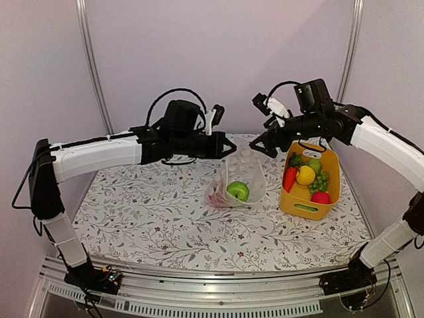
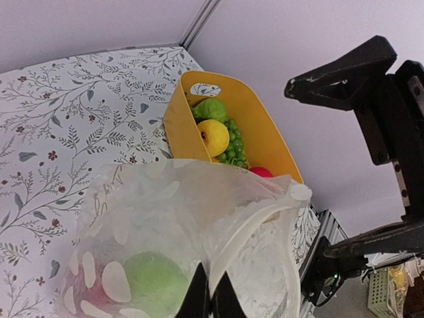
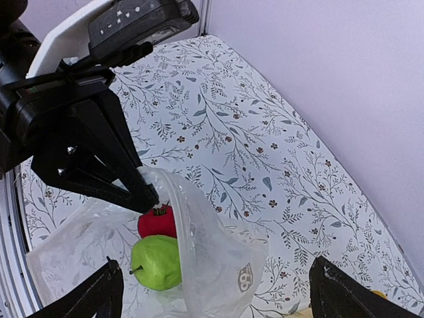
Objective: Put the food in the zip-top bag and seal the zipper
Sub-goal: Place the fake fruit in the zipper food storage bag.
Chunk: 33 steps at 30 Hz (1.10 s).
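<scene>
Top external view, entries in order from left to right.

Left end effector (image 1: 230, 147): reaching in from the left, its jaws pinching shut on the upper rim of the zip-top bag (image 1: 246, 173) and holding that edge lifted above the surface (image 1: 146, 218). In the left wrist view the two fingertips are meeting on the clear dotted plastic.

Zip-top bag: sitting near the middle of the floral-patterned surface, just left of the yellow bin (image 1: 329, 193). Its mouth is gaping upward and the zipper (image 2: 265, 211) is lying unsealed along the rim.

Contents of the bag: a green apple (image 1: 238, 191) is resting at the bottom. A red round fruit (image 3: 158, 221) is sitting against it and is showing best in the right wrist view.

Right end effector (image 1: 264, 148): hovering above the far right side of the bag's mouth, between bag and bin. Its jaws are standing wide apart and carrying nothing.

Yellow bin: standing at the right of the surface and holding the other food.
- A red-orange carrot (image 1: 289, 179) is leaning along the left wall.
- A yellow lemon (image 1: 305, 175) is lying beside the carrot.
- Green grapes (image 1: 319, 182) are lying to the right of the lemon.
- A second red fruit (image 1: 320, 197) is sitting toward the near end.
- A green piece (image 1: 314, 165) is sitting toward the far end.
</scene>
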{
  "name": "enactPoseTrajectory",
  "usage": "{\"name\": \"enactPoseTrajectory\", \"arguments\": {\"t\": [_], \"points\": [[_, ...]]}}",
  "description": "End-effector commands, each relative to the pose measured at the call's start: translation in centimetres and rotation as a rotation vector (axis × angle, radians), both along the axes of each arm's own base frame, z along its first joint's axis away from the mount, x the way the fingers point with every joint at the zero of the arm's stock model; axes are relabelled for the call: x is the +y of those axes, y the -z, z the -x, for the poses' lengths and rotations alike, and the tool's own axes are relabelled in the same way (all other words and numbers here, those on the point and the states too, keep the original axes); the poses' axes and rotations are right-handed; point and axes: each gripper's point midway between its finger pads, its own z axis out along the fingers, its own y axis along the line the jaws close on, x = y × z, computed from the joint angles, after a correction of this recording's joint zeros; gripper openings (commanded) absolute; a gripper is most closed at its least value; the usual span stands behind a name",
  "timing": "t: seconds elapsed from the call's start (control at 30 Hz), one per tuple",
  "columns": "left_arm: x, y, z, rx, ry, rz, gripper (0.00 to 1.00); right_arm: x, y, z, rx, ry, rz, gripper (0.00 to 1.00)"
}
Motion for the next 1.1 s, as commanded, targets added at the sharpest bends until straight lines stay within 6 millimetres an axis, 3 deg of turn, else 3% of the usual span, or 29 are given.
{"name": "enactPoseTrajectory", "arguments": {"t": [0.0,0.13,0.4,0.8,0.87,0.93,1.07], "points": [[1.1,-2.4,-0.5,-0.04,-0.022,0.055,0.0,-1.8,0.8,-0.1,-0.022,0.09,0.032,0.93],[1.2,-2.0,-0.7,-0.038,-0.027,0.05,0.0,-2.2,3.6,0.3,0.028,0.096,0.069,0.88],[1.0,-0.8,-1.0,-0.028,-0.028,0.016,0.0,-3.0,5.5,0.0,0.065,0.162,0.082,0.77],[1.6,0.0,-1.6,-0.054,-0.044,-0.092,0.01,-0.6,7.0,0.6,0.212,0.097,0.029,0.34],[1.9,0.4,-1.6,-0.054,-0.05,-0.12,0.07,-0.2,6.9,0.3,0.226,0.1,0.023,0.18],[2.3,0.9,-1.7,-0.047,-0.069,-0.15,0.23,0.0,6.7,0.0,0.238,0.107,0.01,0.01],[2.7,1.9,-0.6,-0.03,-0.111,-0.238,0.39,0.4,5.3,-0.2,0.271,0.1,-0.052,0.0]]}}
